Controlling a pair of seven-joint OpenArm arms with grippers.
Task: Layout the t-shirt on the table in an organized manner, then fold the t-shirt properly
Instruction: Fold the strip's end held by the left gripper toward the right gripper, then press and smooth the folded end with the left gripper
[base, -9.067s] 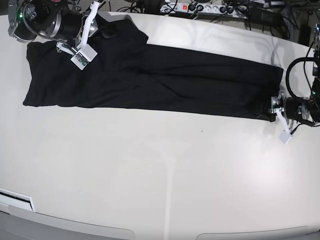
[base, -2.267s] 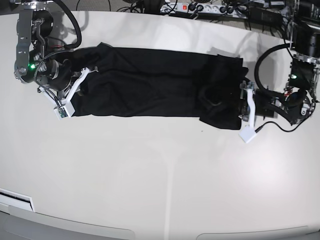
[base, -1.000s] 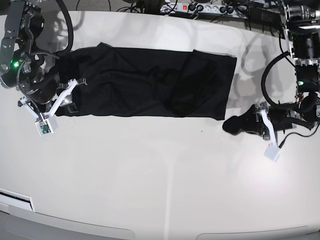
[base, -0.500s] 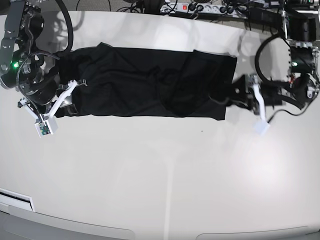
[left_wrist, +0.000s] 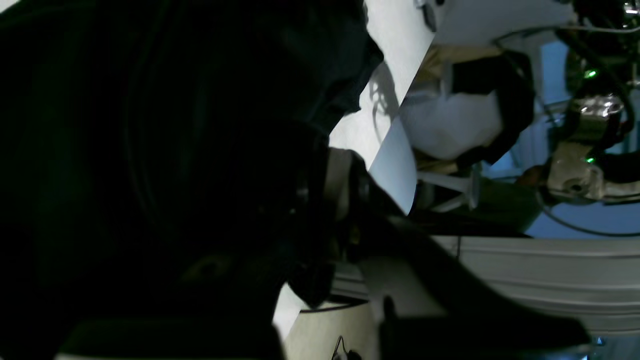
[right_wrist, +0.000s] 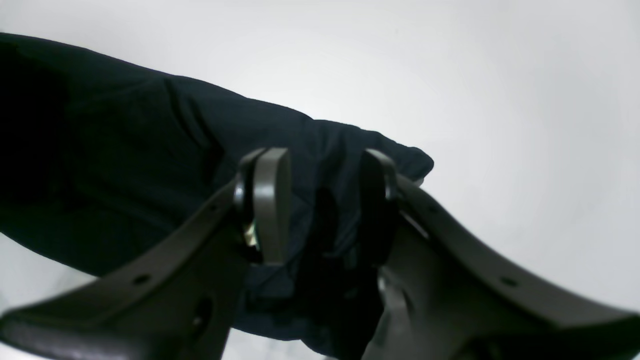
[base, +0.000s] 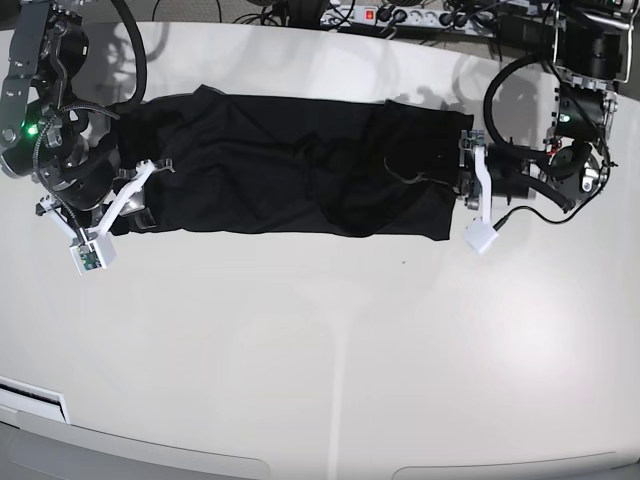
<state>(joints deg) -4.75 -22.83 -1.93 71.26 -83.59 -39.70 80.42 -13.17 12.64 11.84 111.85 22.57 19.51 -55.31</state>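
The black t-shirt (base: 290, 165) lies as a long folded band across the far half of the white table (base: 320, 350). My left gripper (base: 458, 186) is at the band's right edge. In the left wrist view its fingers (left_wrist: 310, 200) stand close together, shut in the air above the t-shirt (left_wrist: 150, 150), which fills the picture's left. My right gripper (base: 140, 197) is at the band's lower left corner. In the right wrist view the right gripper (right_wrist: 325, 165) is open, its two grey fingers (right_wrist: 270, 200) straddling the t-shirt (right_wrist: 150, 150) near its corner.
A power strip (base: 400, 18) and tangled cables run along the table's far edge. A white panel (base: 30, 400) sits at the front left by the curved front edge. The near half of the table shows only bare white surface.
My left arm swung from off the shirt's lower right up to its right edge, opening on the way and then closing in the air above the fabric. My right arm moved across and a little down, its gripper opening.
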